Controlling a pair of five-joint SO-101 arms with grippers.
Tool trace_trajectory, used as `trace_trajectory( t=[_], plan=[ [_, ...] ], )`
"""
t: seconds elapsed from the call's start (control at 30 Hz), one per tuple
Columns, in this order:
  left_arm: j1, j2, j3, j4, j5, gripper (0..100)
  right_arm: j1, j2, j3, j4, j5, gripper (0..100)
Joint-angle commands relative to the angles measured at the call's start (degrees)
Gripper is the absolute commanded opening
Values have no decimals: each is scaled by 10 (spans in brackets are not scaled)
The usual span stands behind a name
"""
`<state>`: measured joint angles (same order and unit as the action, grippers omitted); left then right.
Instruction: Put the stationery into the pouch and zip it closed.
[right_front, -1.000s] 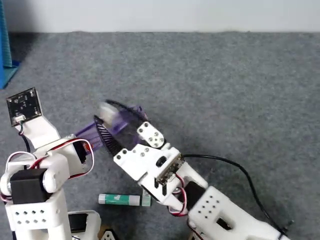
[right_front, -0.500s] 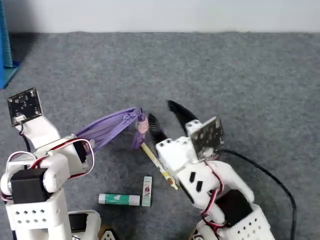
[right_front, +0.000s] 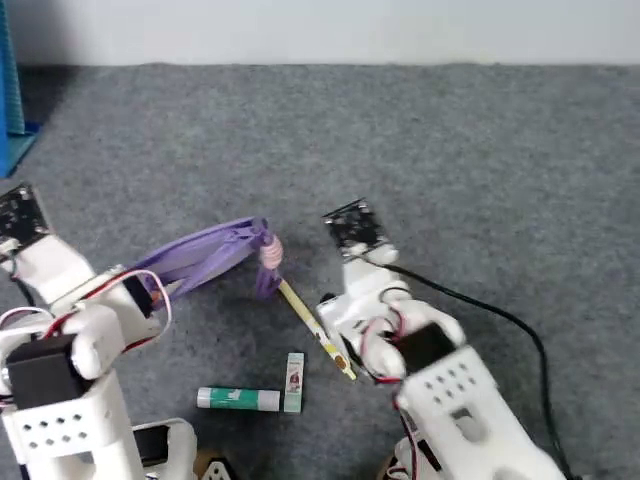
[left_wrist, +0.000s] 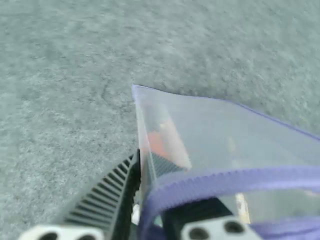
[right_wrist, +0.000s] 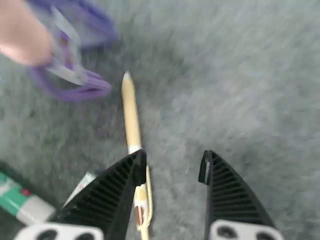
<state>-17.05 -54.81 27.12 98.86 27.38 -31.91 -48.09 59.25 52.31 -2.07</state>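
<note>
Purple-trimmed pouch is hanging clamped in the left gripper, presumably for loading; right gripper is hovering, fingers wide apart, over the pencil.

Entry: I see the right arm pull back from the mouth of the pouch toward its own base. The right end effector, jaws apart, now hangs over the pencil, which lies uncovered on the desk. The left arm shifts slightly to its own side, and the pouch's free end drifts with it.
</note>
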Motion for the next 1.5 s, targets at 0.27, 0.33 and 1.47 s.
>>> trace_trajectory(
  t=[0.27, 0.33, 1.47],
  plan=[
    [-20, -2, -31, 3, -25, 11, -79, 252, -37, -195, -4, 170],
    [-20, -1, -31, 3, -25, 11, -76, 298, -72, -194, -7, 170],
    [-17, -2, -10, 0, -25, 11, 44, 102, -195, 136, -4, 8]
  ],
)
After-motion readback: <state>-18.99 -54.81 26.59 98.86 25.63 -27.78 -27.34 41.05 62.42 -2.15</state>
